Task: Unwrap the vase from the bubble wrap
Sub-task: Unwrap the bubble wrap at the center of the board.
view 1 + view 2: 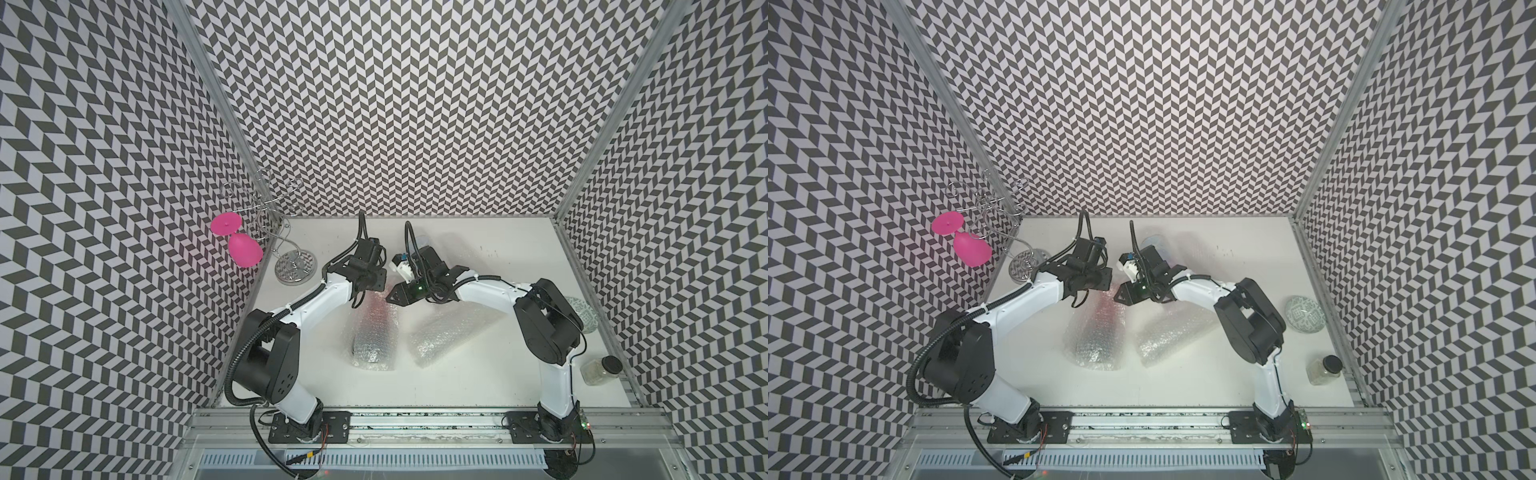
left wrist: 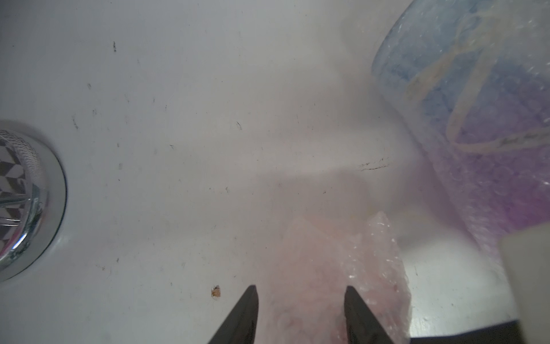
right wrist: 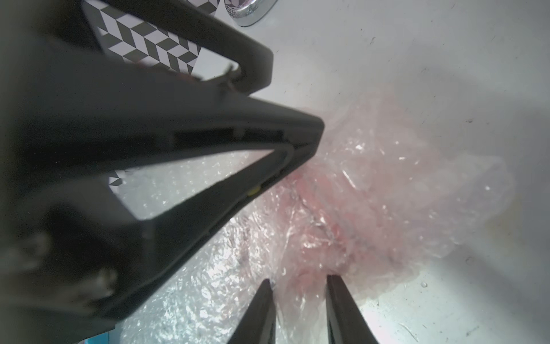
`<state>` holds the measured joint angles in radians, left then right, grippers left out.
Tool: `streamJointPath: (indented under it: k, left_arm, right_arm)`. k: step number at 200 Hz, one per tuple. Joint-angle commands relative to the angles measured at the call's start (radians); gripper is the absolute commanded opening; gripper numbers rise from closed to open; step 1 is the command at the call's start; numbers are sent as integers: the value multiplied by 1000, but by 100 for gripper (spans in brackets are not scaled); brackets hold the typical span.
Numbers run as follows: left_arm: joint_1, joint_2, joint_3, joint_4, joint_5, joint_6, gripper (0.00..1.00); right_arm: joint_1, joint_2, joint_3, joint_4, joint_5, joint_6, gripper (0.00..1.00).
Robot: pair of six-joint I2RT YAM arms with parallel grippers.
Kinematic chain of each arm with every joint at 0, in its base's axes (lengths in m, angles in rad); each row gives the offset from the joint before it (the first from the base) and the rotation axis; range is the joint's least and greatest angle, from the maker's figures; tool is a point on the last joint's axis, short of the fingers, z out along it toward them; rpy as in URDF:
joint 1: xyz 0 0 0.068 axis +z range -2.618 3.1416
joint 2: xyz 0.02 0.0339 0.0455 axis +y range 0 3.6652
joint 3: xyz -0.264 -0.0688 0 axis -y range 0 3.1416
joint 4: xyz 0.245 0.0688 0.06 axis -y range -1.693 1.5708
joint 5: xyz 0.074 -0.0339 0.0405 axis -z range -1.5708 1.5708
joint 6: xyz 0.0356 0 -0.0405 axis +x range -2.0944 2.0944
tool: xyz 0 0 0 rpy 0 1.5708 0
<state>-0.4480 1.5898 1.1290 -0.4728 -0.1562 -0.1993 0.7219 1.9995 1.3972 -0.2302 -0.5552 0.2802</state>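
The left tool [image 2: 300,287] and right tool [image 3: 299,278] crowd the far end of the pinkish bubble wrap [image 1: 372,332]. A second wrap [image 1: 449,332] lies just beside it, rightward. Leftward and toward the rail [image 1: 415,415], bare surface [image 1: 328,374] leaves room.

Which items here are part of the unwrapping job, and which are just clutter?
Job: reddish bubble-wrap bundle; left end effector and right end effector at it. Possibly next: clear bundle, blue-purple bundle.
Clutter: pink glass, wire rack, patterned bowl, jar.
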Motion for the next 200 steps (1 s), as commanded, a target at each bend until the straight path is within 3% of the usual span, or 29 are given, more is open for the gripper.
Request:
streamJointPath:
  k: [1, 52, 88, 123, 200]
  left_arm:
    - [-8, 5, 15, -29, -57, 27, 48]
    - [-19, 5, 28, -51, -58, 26, 44]
    - [-19, -46, 34, -91, -24, 28, 46]
    - [-19, -81, 6, -111, -32, 32, 55]
    - [-20, -28, 12, -109, -60, 48, 52]
  right_arm:
    - [-1, 21, -10, 36, -14, -8, 29]
    - [-4, 26, -3, 55, -30, -7, 17]
    - [-4, 19, -10, 58, -35, -24, 2]
    - [-4, 9, -9, 60, -30, -30, 0]
    - [-2, 4, -10, 65, -34, -31, 0]
